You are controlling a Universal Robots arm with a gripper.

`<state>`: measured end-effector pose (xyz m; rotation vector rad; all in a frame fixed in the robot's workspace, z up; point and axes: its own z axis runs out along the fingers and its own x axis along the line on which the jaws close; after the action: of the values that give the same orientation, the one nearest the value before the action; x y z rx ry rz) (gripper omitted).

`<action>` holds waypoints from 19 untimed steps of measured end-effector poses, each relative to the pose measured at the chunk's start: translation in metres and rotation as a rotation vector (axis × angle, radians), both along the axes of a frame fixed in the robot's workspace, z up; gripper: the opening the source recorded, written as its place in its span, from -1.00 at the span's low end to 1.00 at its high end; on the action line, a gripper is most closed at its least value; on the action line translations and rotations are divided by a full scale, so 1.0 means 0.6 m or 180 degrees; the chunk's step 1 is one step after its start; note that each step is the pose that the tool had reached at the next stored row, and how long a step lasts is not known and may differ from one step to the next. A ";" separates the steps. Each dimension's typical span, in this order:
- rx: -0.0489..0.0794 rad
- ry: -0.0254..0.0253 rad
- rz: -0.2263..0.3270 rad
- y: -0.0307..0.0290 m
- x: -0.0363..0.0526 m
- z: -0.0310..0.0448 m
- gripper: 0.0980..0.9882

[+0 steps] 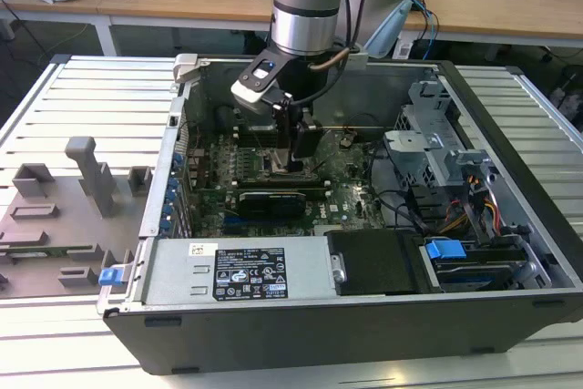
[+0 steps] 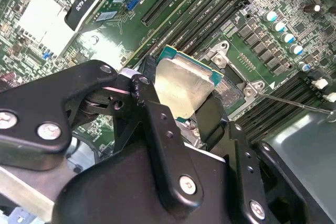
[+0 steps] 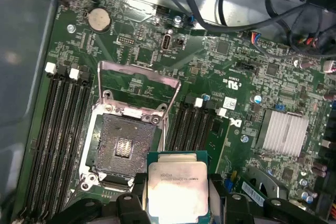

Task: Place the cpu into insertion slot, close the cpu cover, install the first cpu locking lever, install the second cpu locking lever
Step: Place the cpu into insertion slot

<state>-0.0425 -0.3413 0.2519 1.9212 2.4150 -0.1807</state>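
Slatted tabletop [image 1: 91,88] carries an open case [image 1: 364,316]; within it the hand [image 1: 297,159] is closed on the cpu [image 3: 177,190], pinching two opposite edges; slot [image 3: 125,145] lies bare just ahead of the hand, cover [image 3: 139,85] raised; light, stiff, probably fragile underneath, so edges suit gripping.

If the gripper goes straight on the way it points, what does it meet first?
Probably the gripper's cpu lands on the open insertion slot's near edge, seemingly off centre; depth is unclear. The raised cpu cover looks clear of that line.
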 end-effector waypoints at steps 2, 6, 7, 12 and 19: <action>-0.0021 0.0000 -0.0073 0.0000 0.000 0.000 0.00; -0.0056 0.0000 -0.0209 0.0000 0.000 0.000 0.00; -0.0065 0.0000 -0.0244 0.0000 0.000 0.000 0.00; -0.0109 0.0000 -0.0404 0.0000 0.000 0.000 0.00; 0.0109 0.0019 -0.0489 0.0000 0.000 0.000 0.00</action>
<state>-0.0424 -0.3413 0.2516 2.1245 2.2883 -0.1522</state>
